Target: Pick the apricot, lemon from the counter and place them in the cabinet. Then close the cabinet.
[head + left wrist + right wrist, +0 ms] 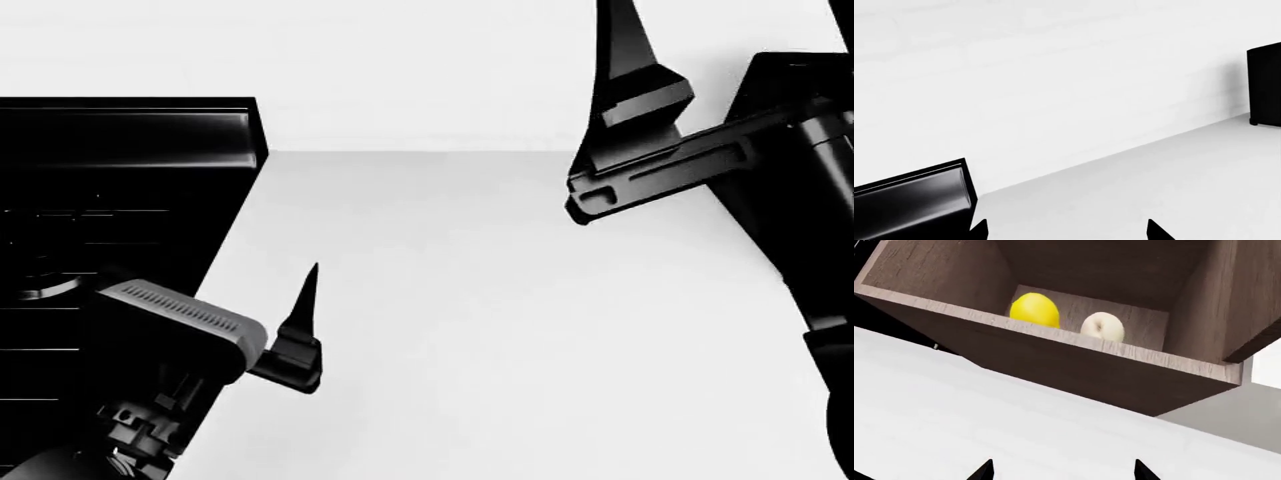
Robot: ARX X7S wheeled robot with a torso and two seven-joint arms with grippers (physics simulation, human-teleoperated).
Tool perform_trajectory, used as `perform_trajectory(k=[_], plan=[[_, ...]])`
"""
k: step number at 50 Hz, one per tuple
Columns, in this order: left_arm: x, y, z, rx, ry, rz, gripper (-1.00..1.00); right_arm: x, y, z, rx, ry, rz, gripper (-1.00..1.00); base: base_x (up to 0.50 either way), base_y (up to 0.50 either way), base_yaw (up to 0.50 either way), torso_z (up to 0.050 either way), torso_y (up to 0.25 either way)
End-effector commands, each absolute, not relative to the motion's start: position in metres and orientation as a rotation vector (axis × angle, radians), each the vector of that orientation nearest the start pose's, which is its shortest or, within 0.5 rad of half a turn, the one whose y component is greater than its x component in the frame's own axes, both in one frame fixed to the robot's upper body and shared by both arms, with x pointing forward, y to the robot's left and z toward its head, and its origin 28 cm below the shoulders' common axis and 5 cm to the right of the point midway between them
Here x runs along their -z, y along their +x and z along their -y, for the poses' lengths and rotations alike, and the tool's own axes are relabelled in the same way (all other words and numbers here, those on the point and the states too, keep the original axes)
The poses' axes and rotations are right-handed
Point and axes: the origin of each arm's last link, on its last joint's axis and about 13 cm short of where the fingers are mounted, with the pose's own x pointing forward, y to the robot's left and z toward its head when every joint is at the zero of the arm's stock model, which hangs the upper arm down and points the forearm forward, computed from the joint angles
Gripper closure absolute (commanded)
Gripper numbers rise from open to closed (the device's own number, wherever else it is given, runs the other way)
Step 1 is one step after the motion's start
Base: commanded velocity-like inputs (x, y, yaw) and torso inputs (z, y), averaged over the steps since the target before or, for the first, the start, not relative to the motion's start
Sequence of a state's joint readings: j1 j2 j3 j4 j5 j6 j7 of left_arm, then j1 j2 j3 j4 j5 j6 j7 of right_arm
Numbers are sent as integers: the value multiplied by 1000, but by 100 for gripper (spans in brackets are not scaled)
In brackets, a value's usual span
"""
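Note:
The brown wooden cabinet (1074, 367) stands open in the right wrist view, seen from below. On its shelf the yellow lemon (1034, 310) and the pale apricot (1103, 326) lie side by side, a little apart. My right gripper (1064, 471) is open and empty, below the cabinet and in front of it. In the head view it is raised at the upper right (617, 60). My left gripper (1067, 231) is open and empty, low over the white counter (507, 330), and shows at the lower left of the head view (304, 320).
A black stove top (107, 200) borders the counter on the left, with its raised back edge (914, 195) close to my left gripper. A black box-like object (1266, 85) stands against the white wall (1054, 75) further along the counter.

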State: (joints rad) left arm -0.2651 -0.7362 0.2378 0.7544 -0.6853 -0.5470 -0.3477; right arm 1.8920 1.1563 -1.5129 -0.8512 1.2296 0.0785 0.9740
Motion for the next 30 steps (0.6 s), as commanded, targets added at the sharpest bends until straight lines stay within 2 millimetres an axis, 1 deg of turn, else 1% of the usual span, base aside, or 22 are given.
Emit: perform_trajectory(k=[1,6,11,23,30], plan=[[-174,197,-245,275,189,183,-100,-307,169,127,-141,-199,644,-100,0,0,0,0,0],[-173,198,-245,275,188,182,-100,-305,166,133,-80,-173,655,-100,0,0,0,0,0],[-172,199,-245,275,188,180,-100,-307,162,139,-22,-130,689,-100,0,0,0,0,0],[-172,199,-244,279,188,180,-100,-329,151,151,53,24,809,-100,0,0,0,0,0],[-172,199,-244,279,188,180,-100,-341,149,160,110,157,841,-100,0,0,0,0,0]])
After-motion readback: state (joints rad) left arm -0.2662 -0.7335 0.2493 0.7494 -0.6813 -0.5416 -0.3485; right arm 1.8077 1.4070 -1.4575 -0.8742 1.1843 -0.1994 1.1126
